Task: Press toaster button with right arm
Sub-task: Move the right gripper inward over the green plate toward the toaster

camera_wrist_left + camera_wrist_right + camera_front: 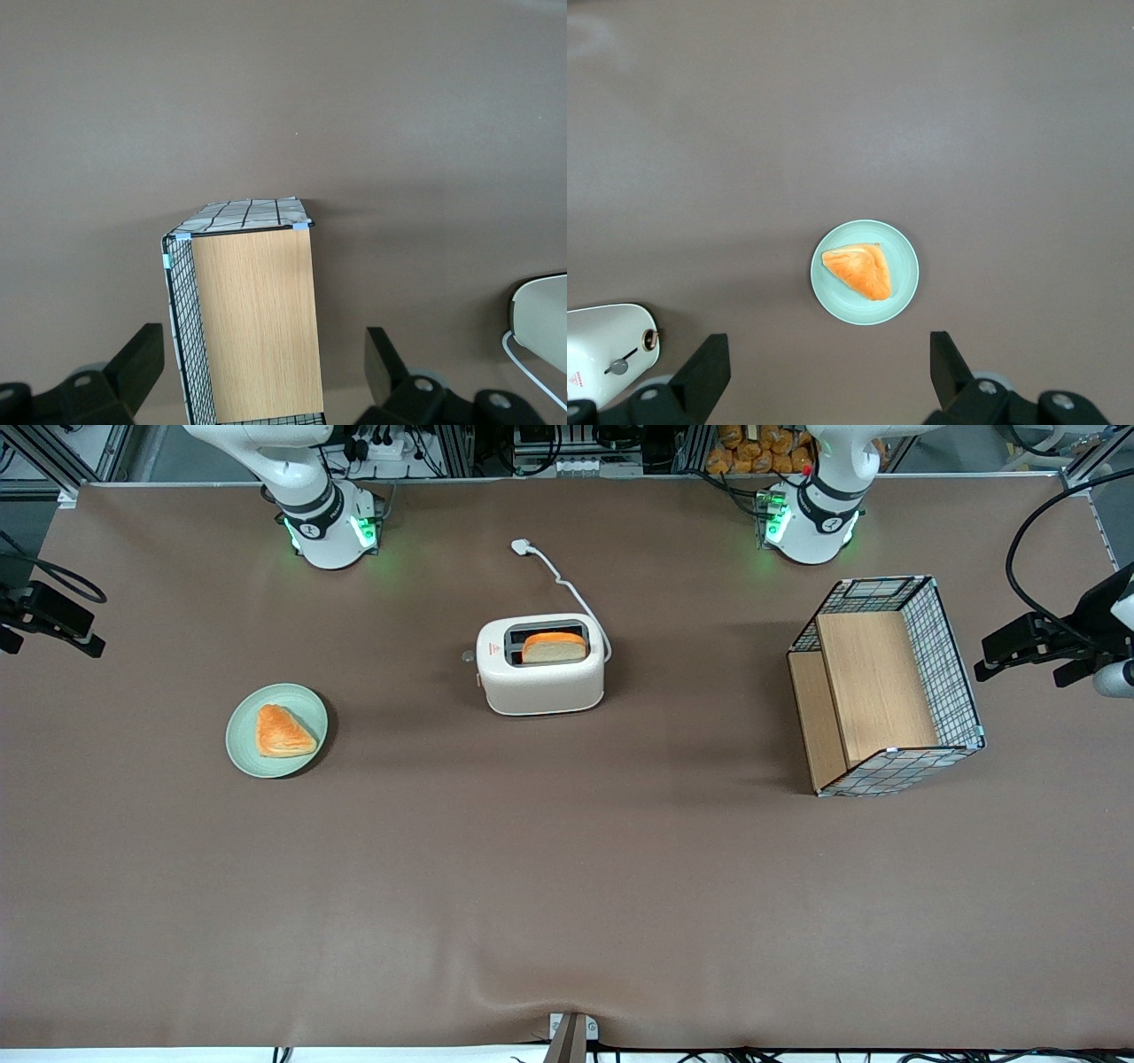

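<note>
Toaster [542, 666] stands mid-table, nearer the edge where the arm bases sit than the camera's edge, with a slice of bread [554, 646] upright in one slot and its cord [567, 589] trailing toward the bases. From the front, the button [468, 657] shows as a small grey knob on the narrow end that faces my end of the table; a green plate [276, 730] with a pastry [282, 732] lies between that end and my table edge, nearer the camera. My gripper [53, 615] hangs dark over the table's edge at my end, well apart from the toaster. The parked arm's wrist camera shows only a wire-and-wood basket [248, 319] and a sliver of the toaster. In my own wrist camera my fingers [700, 376] stand wide apart with nothing between them, looking down on the plate, with the toaster's end and its fittings at the frame's margin. I judge the approach has not begun. Next I need to travel across toward the toaster's narrow end, probably bring the fingers together into one tip, drop to knob height and push squarely on it, keeping clear of the plate.
</note>
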Controlling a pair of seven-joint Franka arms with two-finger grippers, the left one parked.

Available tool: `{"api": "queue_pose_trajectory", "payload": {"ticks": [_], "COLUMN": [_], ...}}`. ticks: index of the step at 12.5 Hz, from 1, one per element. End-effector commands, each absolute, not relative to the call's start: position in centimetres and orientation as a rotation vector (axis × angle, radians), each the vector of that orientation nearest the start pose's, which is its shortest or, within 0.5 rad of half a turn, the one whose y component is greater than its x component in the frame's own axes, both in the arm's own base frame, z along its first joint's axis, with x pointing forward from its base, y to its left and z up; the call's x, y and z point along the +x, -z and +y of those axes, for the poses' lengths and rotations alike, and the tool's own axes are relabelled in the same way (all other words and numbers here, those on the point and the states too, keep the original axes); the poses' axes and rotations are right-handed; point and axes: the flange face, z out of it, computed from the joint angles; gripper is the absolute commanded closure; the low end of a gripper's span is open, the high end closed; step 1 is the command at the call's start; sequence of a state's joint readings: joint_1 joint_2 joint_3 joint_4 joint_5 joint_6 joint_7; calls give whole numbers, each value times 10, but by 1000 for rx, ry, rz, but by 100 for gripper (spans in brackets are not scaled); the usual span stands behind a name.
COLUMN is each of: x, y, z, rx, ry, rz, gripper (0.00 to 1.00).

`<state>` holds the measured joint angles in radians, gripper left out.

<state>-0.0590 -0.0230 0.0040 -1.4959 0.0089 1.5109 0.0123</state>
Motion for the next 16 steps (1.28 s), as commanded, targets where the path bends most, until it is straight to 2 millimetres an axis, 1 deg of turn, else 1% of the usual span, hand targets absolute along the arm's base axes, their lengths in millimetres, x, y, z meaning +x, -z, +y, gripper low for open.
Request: {"api": "queue_pose_trajectory", "payload": {"ticks": [1,6,7,8,11,12,13,14,15,16], "x": [541,543,543,544,543,540,534,539,544,544], "y": [-670,-666,-664,-656,-645,-641,-633,-623,-620,-613], "z": [-30,-29,-29,-26,-28,-26,-25,-26,-27,-28], "rx": [-3138,-3135,-3136,-3138,-3136,-3135,-3134,-3123,-3099,-3033], "ry": [70,53,48,27,-24,-64,-165,-191,-155,-164], "rz": [91,86,60,24,19,14,8,16,23,41], "gripper": [0,0,0,0,0,0,0,0,0,0]}}
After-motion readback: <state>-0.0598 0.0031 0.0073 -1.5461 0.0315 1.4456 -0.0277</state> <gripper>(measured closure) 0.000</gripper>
